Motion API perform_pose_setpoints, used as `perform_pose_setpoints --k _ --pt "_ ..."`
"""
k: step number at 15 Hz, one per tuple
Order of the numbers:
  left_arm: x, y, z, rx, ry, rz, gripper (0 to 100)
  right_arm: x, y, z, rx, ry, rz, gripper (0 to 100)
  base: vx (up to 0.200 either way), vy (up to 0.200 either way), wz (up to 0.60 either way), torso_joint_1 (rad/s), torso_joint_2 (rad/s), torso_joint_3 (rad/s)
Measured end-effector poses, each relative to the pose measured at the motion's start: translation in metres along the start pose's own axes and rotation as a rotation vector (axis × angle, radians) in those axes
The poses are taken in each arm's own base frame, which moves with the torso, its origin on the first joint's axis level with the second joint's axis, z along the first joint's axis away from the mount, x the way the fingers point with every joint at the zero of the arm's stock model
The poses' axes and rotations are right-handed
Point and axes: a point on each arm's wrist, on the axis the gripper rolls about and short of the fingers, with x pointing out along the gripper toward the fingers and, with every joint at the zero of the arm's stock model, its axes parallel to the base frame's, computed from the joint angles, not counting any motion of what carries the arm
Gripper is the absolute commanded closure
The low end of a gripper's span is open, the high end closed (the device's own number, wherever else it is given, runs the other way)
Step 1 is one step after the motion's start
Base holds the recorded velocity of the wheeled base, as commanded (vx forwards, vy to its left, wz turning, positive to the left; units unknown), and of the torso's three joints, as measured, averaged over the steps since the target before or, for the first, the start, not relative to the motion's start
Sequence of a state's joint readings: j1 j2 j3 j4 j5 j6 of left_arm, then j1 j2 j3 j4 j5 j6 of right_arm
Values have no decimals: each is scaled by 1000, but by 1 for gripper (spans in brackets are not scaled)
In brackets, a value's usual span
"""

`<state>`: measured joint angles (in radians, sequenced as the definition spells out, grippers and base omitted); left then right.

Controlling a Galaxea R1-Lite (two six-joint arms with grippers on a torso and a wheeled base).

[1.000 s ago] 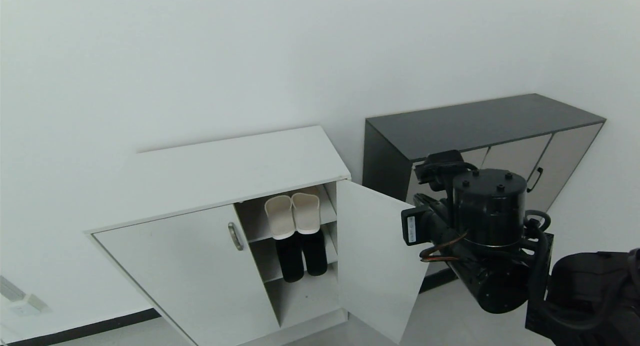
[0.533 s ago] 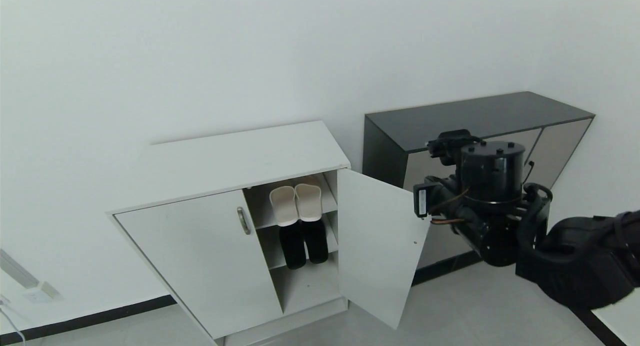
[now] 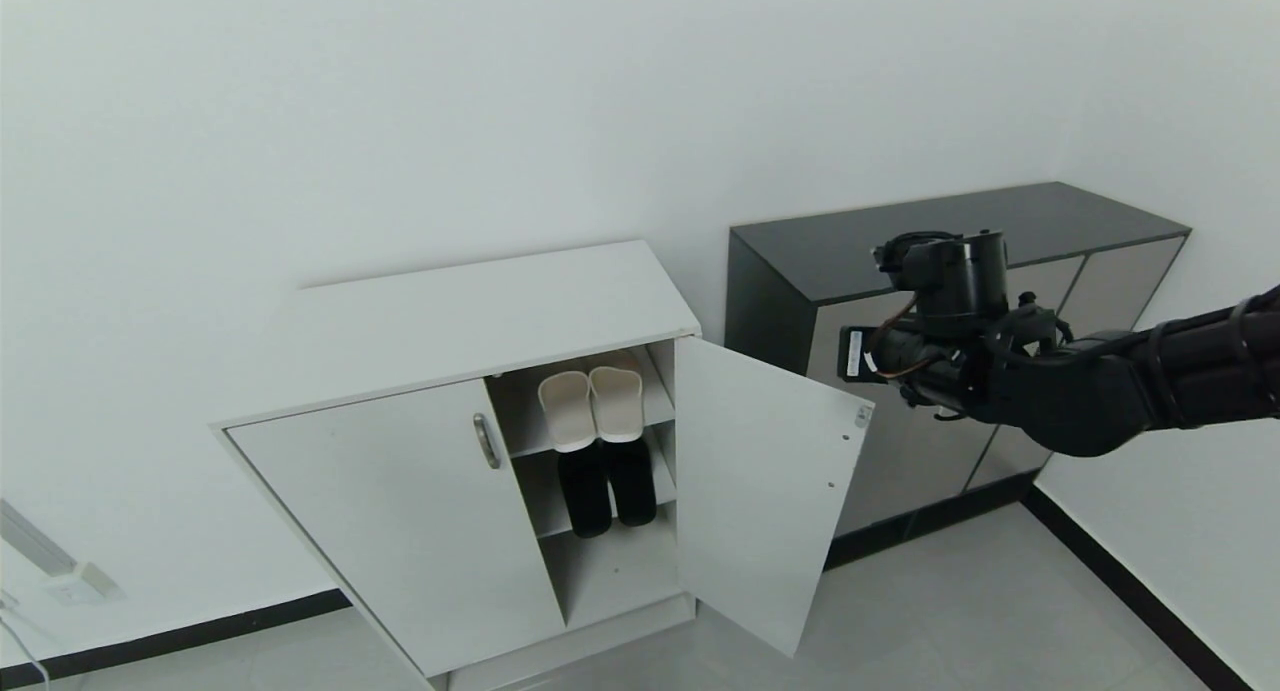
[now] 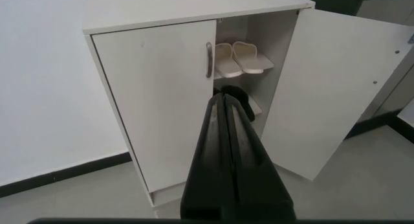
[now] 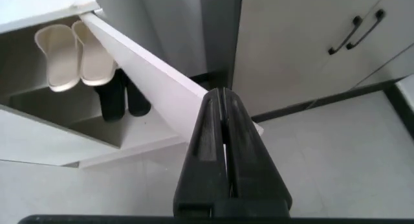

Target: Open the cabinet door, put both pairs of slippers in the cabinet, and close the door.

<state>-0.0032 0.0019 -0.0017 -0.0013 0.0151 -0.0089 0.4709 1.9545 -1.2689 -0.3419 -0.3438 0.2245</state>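
Since a moment ago my right arm has stretched out and away from my head. It now reaches across the front of the dark cabinet (image 3: 960, 226) toward the free upper corner of the open door (image 3: 760, 491). Both cabinets sit where they sat half a second ago.

The room is plain: a matt white wall (image 3: 400, 121), a pale grey tiled floor (image 3: 950, 621) and a black skirting (image 3: 180, 636) along the foot of the wall. The white cabinet (image 3: 480, 311) stands against that wall, a boxy thing of smooth flat boards. The dark cabinet is just beside it on its right, dark-topped with glossy grey fronts. The closed door (image 3: 400, 531) on the white cabinet's left bears a small upright metal handle (image 3: 487, 441) at its inner edge; the right-hand door stands swung out wide.

The cream slippers (image 3: 590, 406) lie side by side on the upper shelf (image 3: 656, 416), long axes running back to front, rounded ends jutting over the shelf's front edge. The black slippers (image 3: 608, 491) sit right beneath them on the next shelf (image 3: 664, 496), laid the same way and also overhanging the front edge. Both pairs are smooth, with rounded outlines.

My right pincer (image 5: 223, 94) is clenched on nothing, its two black fingers pressed flat together. It is just over the top edge of the open door; I cannot tell whether it touches. My left pincer (image 4: 223, 98) is likewise clenched and empty, pointing at the opening, apart from the cabinet.
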Motion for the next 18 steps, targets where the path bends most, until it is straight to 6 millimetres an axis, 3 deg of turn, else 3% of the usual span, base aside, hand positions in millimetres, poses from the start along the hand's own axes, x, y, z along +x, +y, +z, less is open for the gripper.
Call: perform_pose_setpoints --k 8,18 --pt "0 0 0 0 0 0 100 50 -16 -21 10 31 -67 100 0 0 0 0 0 0" --pt "0 0 0 0 0 0 100 66 -16 -42 -8 82 -78 100 0 0 0 0 0 0"
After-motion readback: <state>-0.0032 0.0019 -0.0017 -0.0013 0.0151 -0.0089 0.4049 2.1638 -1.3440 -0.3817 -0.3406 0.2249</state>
